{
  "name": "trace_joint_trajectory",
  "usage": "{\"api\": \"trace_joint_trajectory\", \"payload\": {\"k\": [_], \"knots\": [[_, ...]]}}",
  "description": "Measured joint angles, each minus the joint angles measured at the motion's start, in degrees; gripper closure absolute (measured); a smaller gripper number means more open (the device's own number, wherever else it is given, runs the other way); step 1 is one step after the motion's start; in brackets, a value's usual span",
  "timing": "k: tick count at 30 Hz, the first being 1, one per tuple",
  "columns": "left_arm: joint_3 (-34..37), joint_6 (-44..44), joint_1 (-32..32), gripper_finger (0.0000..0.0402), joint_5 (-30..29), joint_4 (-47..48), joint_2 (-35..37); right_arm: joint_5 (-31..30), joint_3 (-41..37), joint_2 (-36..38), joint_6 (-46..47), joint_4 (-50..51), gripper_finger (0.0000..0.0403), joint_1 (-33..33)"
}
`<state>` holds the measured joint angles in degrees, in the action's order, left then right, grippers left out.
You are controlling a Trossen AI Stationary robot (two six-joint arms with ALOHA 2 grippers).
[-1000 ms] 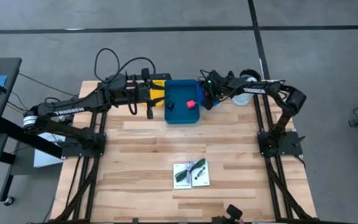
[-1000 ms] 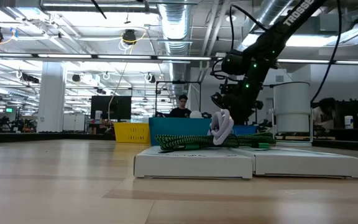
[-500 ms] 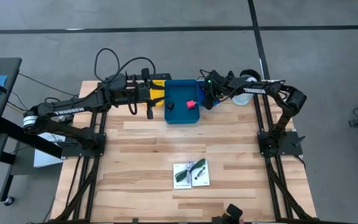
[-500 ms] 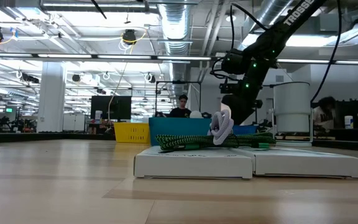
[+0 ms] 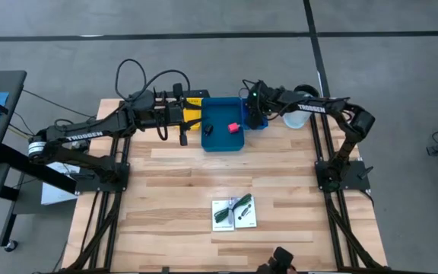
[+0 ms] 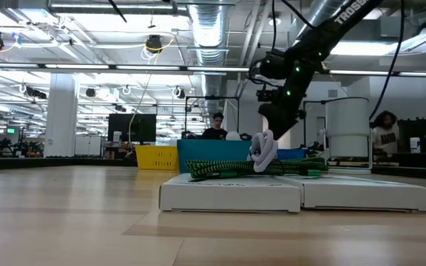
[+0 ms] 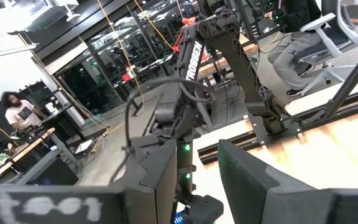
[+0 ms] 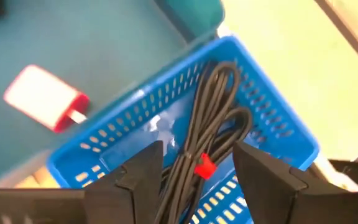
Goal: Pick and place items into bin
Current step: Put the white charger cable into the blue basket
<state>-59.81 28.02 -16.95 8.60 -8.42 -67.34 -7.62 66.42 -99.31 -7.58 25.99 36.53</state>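
Pink-red block [image 8: 45, 98], boxy, smooth, in teal bin [image 5: 223, 138]; coiled black cable [image 8: 210, 124] in slotted basket [image 8: 278, 134]; right gripper [image 8: 197, 171] jaws apart, empty; left jaws: can't tell

Robotics lab: exposed ducts [image 6: 205, 29], workstations [image 6: 132, 125].

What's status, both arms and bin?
Right gripper open over small blue slotted basket holding black cable. Left gripper parked beside teal bin. Pink-red block inside.

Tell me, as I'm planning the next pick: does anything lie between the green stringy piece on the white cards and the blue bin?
Nothing visible does; only bare tabletop separates the green stringy piece and the blue bin.
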Motion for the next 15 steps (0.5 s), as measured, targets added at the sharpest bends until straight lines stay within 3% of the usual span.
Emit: {"api": "trace_joint_trajectory", "payload": {"k": [8, 15], "knots": [[0.0, 0.1, 0.0, 0.029, -0.3, 2.6, 1.9, 0.4, 9.1, 0.4, -2.9, 10.4, 0.0222, -3.6], [0.0, 0.1, 0.0, 0.029, -0.6, 11.4, 4.6, 2.6, 10.0, 5.0, -8.9, 16.6, 0.022, -10.6]]}}
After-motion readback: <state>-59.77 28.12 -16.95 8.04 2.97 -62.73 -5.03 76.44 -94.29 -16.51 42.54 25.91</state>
